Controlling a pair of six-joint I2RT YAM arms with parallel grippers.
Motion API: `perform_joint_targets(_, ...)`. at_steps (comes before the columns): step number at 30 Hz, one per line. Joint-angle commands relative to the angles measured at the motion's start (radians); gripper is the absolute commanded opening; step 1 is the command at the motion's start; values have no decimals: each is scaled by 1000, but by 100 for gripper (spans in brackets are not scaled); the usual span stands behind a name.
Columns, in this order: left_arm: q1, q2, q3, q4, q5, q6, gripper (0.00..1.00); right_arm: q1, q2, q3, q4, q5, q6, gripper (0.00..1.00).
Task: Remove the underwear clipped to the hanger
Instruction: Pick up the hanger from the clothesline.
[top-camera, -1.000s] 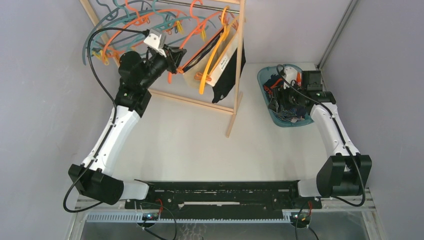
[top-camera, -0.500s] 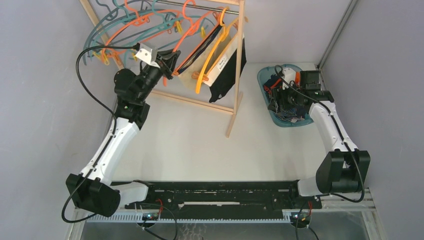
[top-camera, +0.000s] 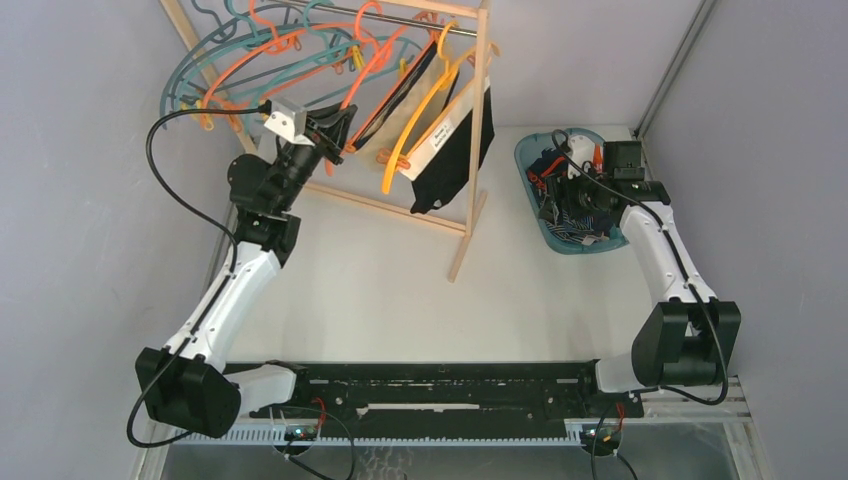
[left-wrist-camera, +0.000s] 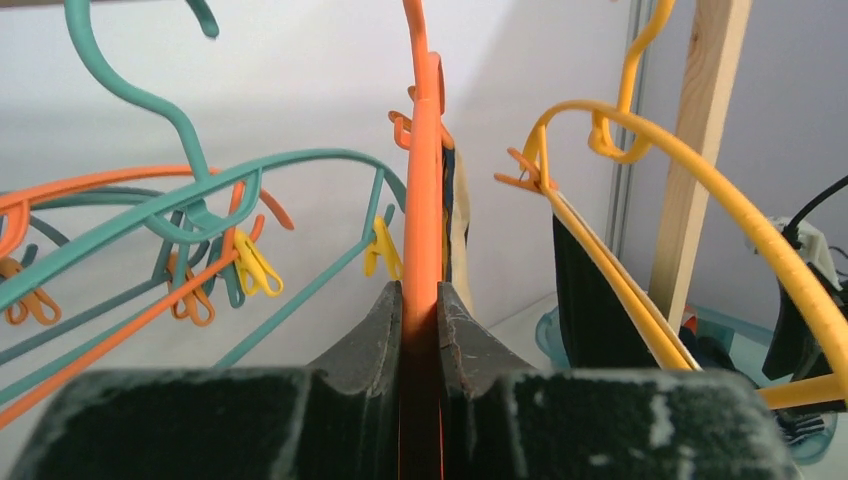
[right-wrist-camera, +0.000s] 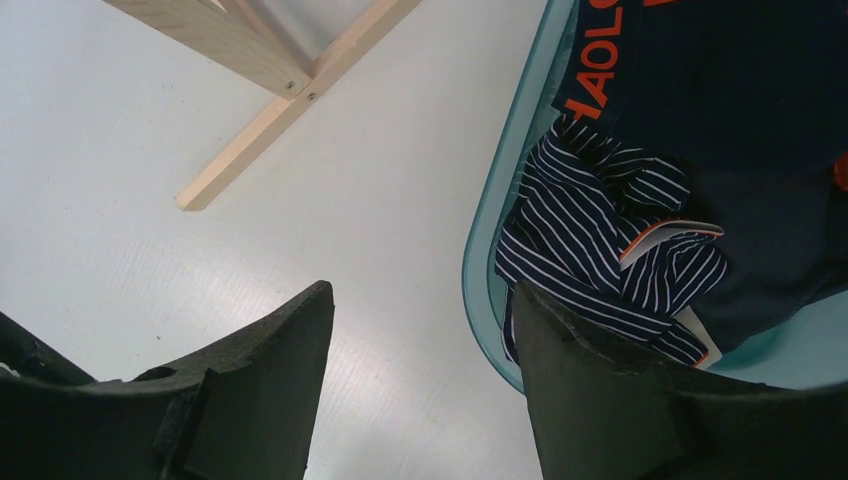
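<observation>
My left gripper (top-camera: 335, 122) is shut on the lower arm of an orange hanger (left-wrist-camera: 424, 200) that hangs from the rail. A beige brief (top-camera: 383, 143) with a dark waistband is clipped to that hanger. Beside it, a yellow hanger (left-wrist-camera: 700, 210) carries black underwear (top-camera: 452, 165) with a white labelled waistband. My right gripper (right-wrist-camera: 420, 300) stands open and holds nothing, over the left rim of a teal basin (right-wrist-camera: 497, 200). In the basin lie navy striped briefs (right-wrist-camera: 600, 230) and a navy pair with orange lettering (right-wrist-camera: 720, 90).
A wooden rack holds the rail; its post (top-camera: 478, 120) and foot (top-camera: 458, 262) stand between the two arms. Several bare teal and orange hangers (top-camera: 230, 70) with small clips crowd the rail's left end. Grey walls close in on both sides.
My left arm has drawn back to the left with the orange hanger in its grip, and the hung briefs have swung with it. The right arm has barely moved.
</observation>
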Motion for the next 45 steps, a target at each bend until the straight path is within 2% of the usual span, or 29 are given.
perform_joint_targets(1, 10, -34, -3, 219, 26, -50, 0, -2, 6, 1, 26, -2, -17, 65)
perform_joint_targets(7, 14, 9, -8, 336, 29, -100, 0, -5, 13, 1, 24, 6, -22, 65)
perform_joint_targets(12, 33, -47, -38, 267, 37, -62, 0, -11, 3, 1, 21, -8, -25, 65)
perform_joint_targets(14, 46, -94, -46, 173, 34, -6, 0, -12, -6, 1, 20, -27, -29, 65)
perform_joint_targets(20, 53, -266, -21, -287, 26, 271, 0, 6, -39, 1, 19, -49, -33, 65)
perform_joint_targets(24, 54, -372, -28, -505, -40, 401, 0, 19, -70, 1, 19, -58, -33, 65)
perform_joint_targets(30, 54, -461, 19, -817, -126, 471, 0, 55, -126, 1, 22, -99, -35, 66)
perform_joint_targets(35, 54, -518, 48, -1005, -159, 492, 0, 98, -170, 1, 23, -146, -36, 66)
perform_joint_targets(40, 53, -570, 72, -1190, -132, 521, 0, 137, -197, 1, 20, -194, -36, 66)
perform_joint_targets(45, 54, -603, 100, -1361, -32, 596, 0, 168, -219, 1, 4, -287, -53, 66)
